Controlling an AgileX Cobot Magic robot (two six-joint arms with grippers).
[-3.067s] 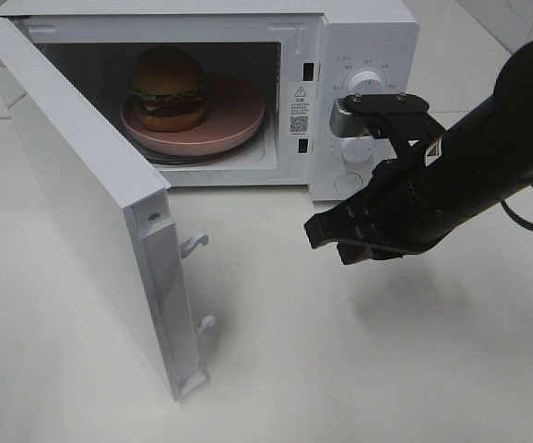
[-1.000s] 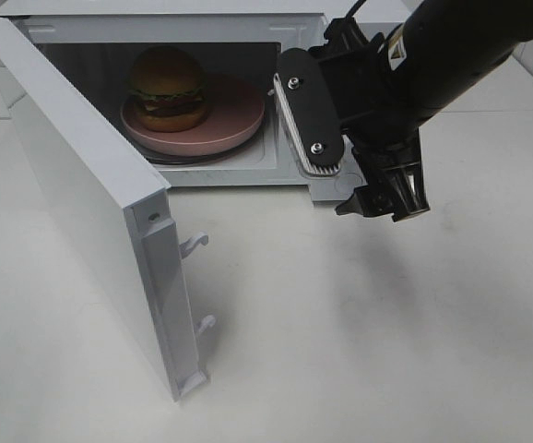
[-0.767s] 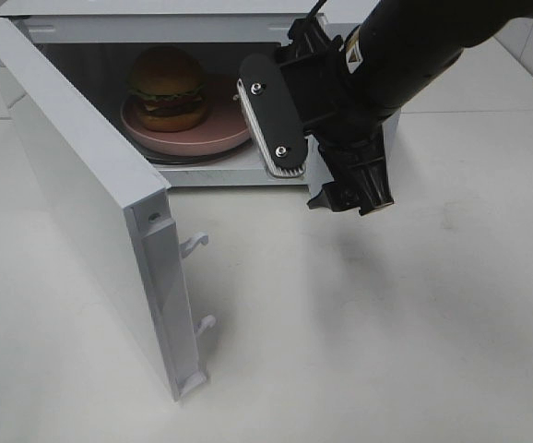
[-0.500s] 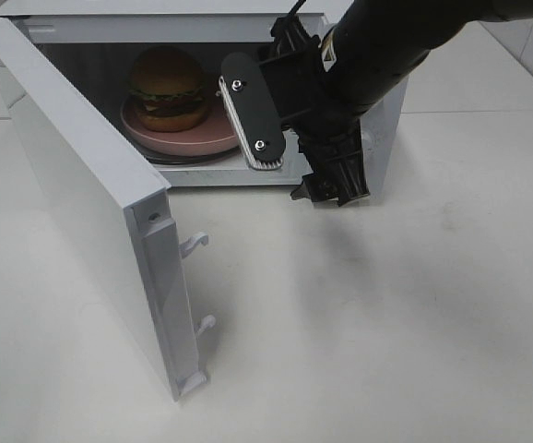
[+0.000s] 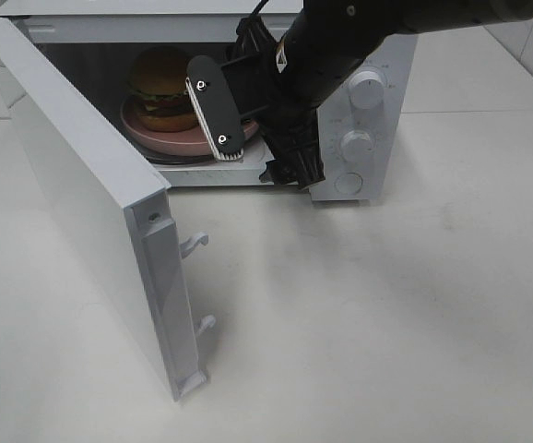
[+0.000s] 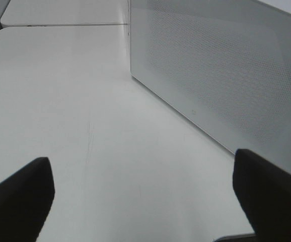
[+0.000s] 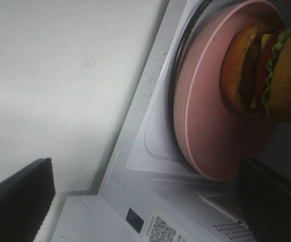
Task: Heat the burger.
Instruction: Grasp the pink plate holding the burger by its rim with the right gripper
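Hovering right gripper [image 5: 253,148], released | right wrist: burger [image 7: 266,70] on plate [image 7: 206,136] | left wrist: left gripper [image 6: 145,196] released

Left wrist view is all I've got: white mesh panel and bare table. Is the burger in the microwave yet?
Observer: Yes. The burger sits on a pink plate inside the microwave.
Operator: Door shut?
Observer: No. The door stands wide open, swung out to the left of the high view. Your mesh panel is probably its outer face.
Operator: Where's the right gripper?
Observer: The right gripper is at the cavity mouth, in front of the plate, jaws open and holding nothing.
Operator: Touching the plate?
Observer: Can't tell. In the right wrist view the plate and burger lie ahead of the jaws.
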